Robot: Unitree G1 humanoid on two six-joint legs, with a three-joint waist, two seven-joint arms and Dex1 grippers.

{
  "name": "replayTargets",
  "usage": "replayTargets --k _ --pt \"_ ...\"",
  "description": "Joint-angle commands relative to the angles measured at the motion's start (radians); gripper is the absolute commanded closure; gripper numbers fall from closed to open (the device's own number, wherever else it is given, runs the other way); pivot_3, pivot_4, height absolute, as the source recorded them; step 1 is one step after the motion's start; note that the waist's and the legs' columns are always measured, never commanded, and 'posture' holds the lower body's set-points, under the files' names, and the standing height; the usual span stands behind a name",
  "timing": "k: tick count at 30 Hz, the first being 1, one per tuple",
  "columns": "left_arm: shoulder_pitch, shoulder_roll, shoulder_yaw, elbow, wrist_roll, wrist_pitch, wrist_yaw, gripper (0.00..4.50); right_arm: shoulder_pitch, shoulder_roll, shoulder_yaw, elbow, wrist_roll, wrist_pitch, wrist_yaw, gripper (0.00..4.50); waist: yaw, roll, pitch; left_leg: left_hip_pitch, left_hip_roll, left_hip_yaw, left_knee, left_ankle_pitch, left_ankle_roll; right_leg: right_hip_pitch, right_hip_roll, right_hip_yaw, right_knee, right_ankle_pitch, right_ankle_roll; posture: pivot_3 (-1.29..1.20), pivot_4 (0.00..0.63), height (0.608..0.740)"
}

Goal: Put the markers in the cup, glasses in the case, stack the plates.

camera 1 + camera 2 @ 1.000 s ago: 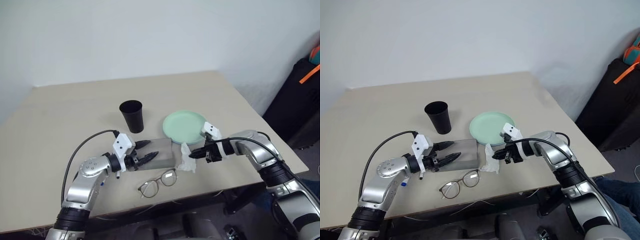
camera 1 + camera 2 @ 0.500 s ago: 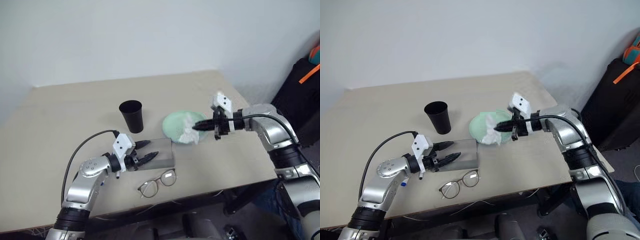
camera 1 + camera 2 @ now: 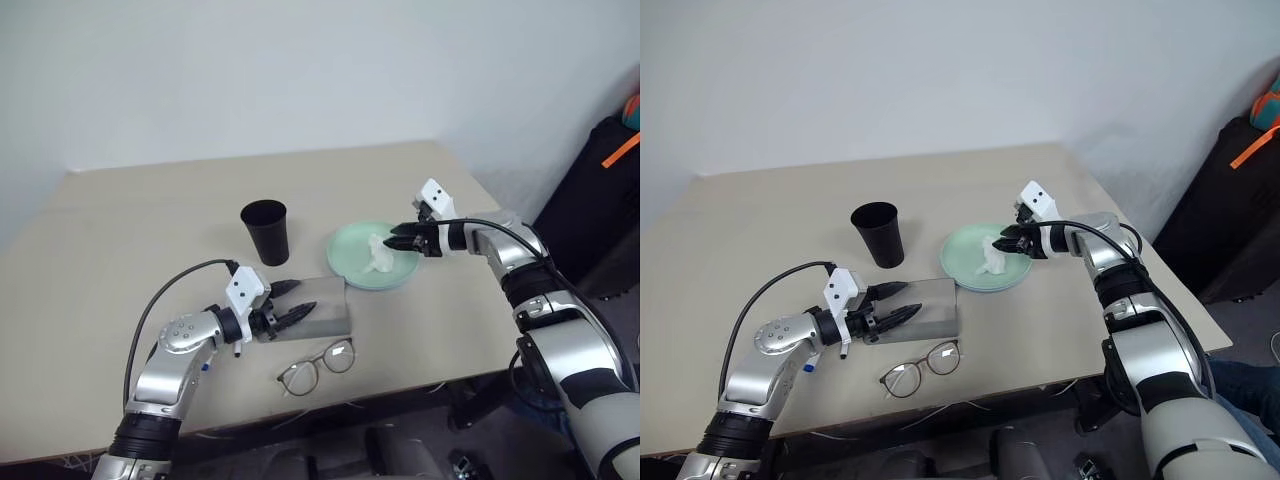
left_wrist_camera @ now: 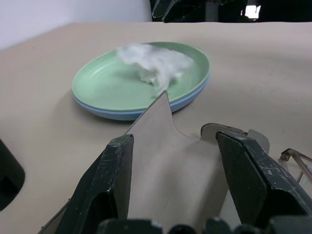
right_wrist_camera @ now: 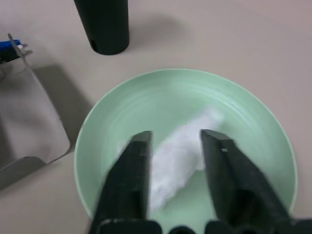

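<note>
1. The right tool hangs over the mint green plate with its fingers parted. A crumpled white tissue lies on the plate beneath them, and the right wrist view shows it between the fingers but not pinched. I judge the tissue to be freshly let go there, parked out of the way of the case.
2. The green plate sits on the light blue plate, whose rim peeks out underneath in the left wrist view, so the stack looks done.
3. The left tool is spread wide and holds nothing, one finger above the grey case and the other over its near end. It seems placed to steady or open the case.
4. The glasses lie on the counter just in front of the case, close to the near edge. They are not yet in the case, and a careless push could send them off.
5. The black cup stands upright behind the case. A blue fitting of the left arm shows beside the left tool in the right wrist view; I cannot tell where the markers are.
6. Open room lies behind the cup and to the far left. The plates sit touching the case's far corner, so the right side is tight.
</note>
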Motion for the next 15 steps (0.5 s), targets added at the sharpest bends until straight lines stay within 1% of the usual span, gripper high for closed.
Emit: replayTargets --k 1,5,10,15 --pt "0.001 0.005 0.013 -0.039 -0.005 -0.012 0.005 1.69 -0.046 -0.002 -0.035 0.006 -0.014 -0.041 -0.014 1.46 0.0 0.0 0.0 0.0 0.0 0.0 0.0 0.0 0.0 0.0 0.0 0.0 0.0 0.0 0.0 0.0 0.0 0.74" --pt "0.004 0.008 0.019 -0.042 -0.006 -0.009 0.006 1.69 -0.026 -0.019 -0.057 -0.041 0.004 -0.051 0.026 1.46 0.0 0.0 0.0 0.0 0.0 0.0 0.0 0.0 0.0 0.0 0.0 0.0 0.0 0.0 0.0 0.0 0.0 0.74" --pt "-0.013 0.022 0.021 -0.026 -0.006 -0.01 -0.012 1.69 0.099 -0.078 -0.062 -0.266 0.045 -0.069 0.161 1.46 0.001 0.0 0.0 0.0 0.0 -0.001 0.0 0.0 0.0 0.0 0.0 -0.001 0.001 0.0 0.0 0.0 0.0 0.74" --pt "-0.037 0.044 0.022 -0.016 -0.022 0.007 -0.055 1.69 0.212 -0.126 -0.068 -0.465 0.085 -0.026 0.225 1.46 0.001 0.0 0.0 0.0 0.0 -0.001 0.001 0.0 0.0 0.001 0.0 0.0 0.001 0.0 0.0 0.0 0.0 0.74"
